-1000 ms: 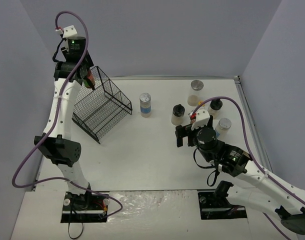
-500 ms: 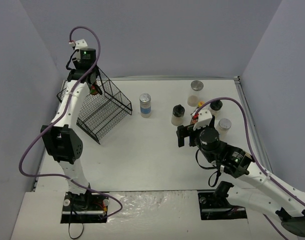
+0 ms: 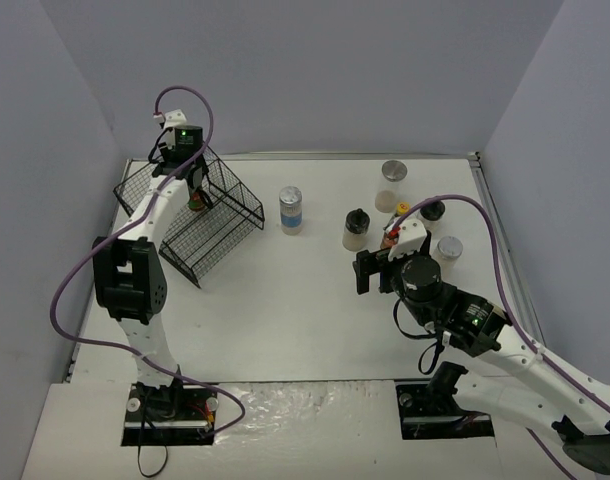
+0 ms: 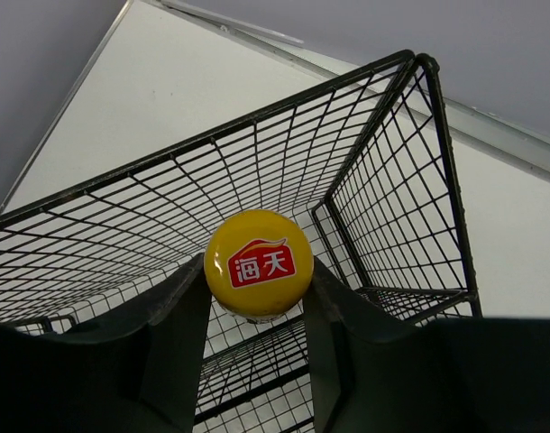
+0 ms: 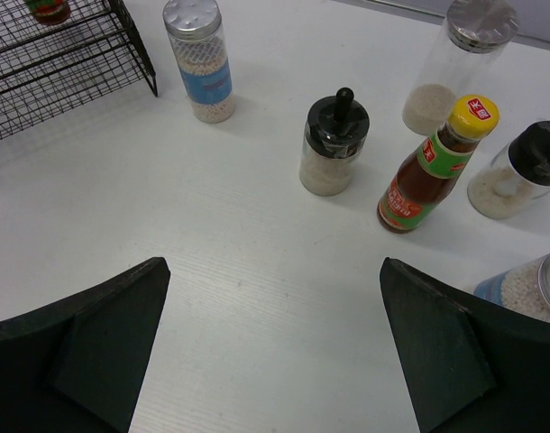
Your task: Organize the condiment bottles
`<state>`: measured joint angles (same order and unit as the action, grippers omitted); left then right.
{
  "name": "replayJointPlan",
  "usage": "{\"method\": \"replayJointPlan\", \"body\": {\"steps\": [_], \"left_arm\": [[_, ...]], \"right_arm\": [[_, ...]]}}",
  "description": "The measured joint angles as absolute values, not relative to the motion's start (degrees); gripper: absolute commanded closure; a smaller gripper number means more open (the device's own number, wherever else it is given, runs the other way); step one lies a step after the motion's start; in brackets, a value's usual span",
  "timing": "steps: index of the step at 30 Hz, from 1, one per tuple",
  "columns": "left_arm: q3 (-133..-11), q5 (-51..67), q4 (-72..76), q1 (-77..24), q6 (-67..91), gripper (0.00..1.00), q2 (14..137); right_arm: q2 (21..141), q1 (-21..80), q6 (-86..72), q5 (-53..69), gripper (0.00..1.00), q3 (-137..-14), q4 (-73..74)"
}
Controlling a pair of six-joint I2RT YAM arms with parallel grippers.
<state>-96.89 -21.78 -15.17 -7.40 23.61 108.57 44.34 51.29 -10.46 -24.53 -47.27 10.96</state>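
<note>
1. The wire basket (image 3: 213, 215) sits tilted near the far left corner of the bench (image 3: 285, 330). In my left wrist view its black mesh rings the sauce bottle (image 4: 258, 264) on every side.
2. A blue-labelled jar (image 3: 290, 209) stands alone near the middle of the far edge.
3. Five more crowd toward the far right corner: a silver-lidded jar (image 5: 462, 63), a shaker (image 5: 334, 144), a second sauce bottle (image 5: 433, 167), another shaker (image 5: 525, 176) and a third jar (image 5: 530, 289) nearest the right edge. All are upright and apart.
4. My left claw (image 3: 195, 190) is closed on the sauce bottle just under its cap, one finger on each side, holding it at the basket's mouth. I cannot tell whether the bottle touches the wire.
5. My right claw (image 5: 275, 361) is spread wide and holds nothing – bare bench lies between its fingers, just short of the near shaker.
6. The held cap is glossy yellow with a red logo.
7. The jars are clear, with pale grains inside and perforated metal lids.
8. The shakers are squat and clear with black caps – the sauce is dark red under a green neck band.
</note>
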Motion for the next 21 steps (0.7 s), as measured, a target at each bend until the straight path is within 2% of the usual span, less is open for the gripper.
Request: {"method": "replayJointPlan", "body": {"steps": [2,15,19,21], "left_arm": [[-96.03,-21.7,-13.35,-7.06,24.19,0.74,108.57],[-95.09,-20.34,-11.23,-5.87,27.81,0.15,107.7],[-95.09,-19.27,-13.19,-5.87,28.18,0.05,105.59],[-95.13,-18.56,-15.0,-5.87,28.42,0.03,104.32]], "right_arm": [[44.28,51.29,-10.47,-24.51,0.0,-47.19,10.96],[43.73,51.29,-11.03,-24.27,0.0,-46.7,10.96],[43.64,51.29,-11.64,-24.43,0.0,-46.7,10.96],[43.65,51.29,-12.33,-25.26,0.0,-46.73,11.05]]}}
